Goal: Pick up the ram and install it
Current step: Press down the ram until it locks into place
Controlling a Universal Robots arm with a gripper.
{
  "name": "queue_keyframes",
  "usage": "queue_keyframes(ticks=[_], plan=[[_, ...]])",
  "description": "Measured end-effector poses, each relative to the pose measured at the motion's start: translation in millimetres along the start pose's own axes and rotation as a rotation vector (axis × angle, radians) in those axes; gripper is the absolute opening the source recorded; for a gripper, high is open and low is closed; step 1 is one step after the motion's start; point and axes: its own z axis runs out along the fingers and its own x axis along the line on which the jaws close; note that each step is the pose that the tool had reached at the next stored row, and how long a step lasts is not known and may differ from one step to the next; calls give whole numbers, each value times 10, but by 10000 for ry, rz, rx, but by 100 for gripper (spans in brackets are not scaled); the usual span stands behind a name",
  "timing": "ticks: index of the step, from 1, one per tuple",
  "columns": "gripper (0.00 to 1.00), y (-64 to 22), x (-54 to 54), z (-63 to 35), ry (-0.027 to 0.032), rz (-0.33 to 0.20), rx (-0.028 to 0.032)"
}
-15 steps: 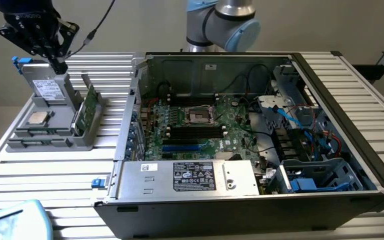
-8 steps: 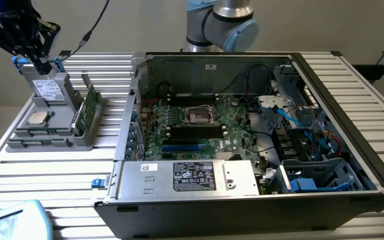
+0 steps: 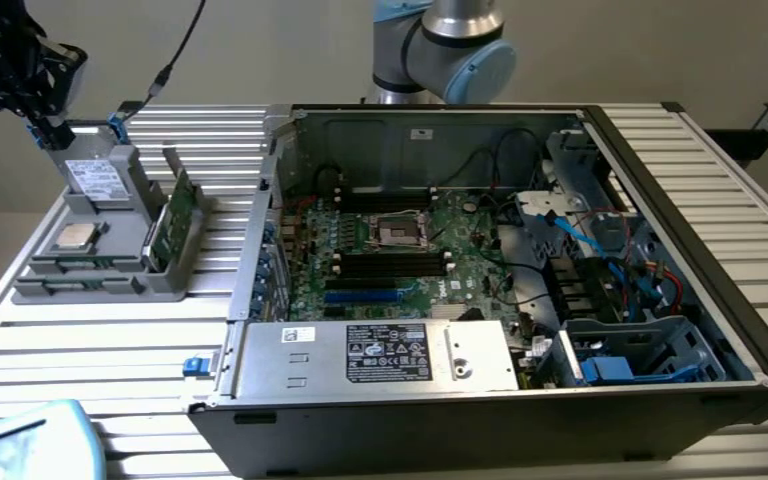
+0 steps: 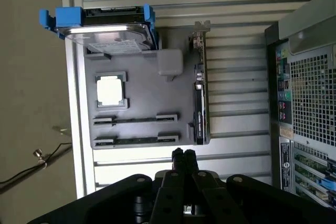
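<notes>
Closed, empty end effector (image 4: 183,157) hovers beside the grey tray (image 4: 147,98); the ram (image 4: 135,140), edge-up there, looks light, stiff, fragile: pinch mid-length across its faces.

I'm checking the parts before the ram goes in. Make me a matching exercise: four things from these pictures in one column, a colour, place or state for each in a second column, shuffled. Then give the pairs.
Things
1. hard drive
2. processor chip
3. ram sticks
4. gripper

Descriptions
A. shut, holding nothing
B. sits in a blue bracket
C. long and thin, in the narrow slots of the grey tray
D. square and silver, lying flat

Pairs: 1-B, 2-D, 3-C, 4-A
</notes>
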Motion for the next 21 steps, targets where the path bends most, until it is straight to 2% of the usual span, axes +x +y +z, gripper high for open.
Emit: queue_keyframes(ticks=[13, 16, 18, 21], plan=[[11, 0, 2, -1, 1, -12, 1], [11, -1, 13, 0, 8, -149, -6], [11, -1, 16, 0, 25, -391, -30], [11, -2, 20, 0, 59, -802, -106]])
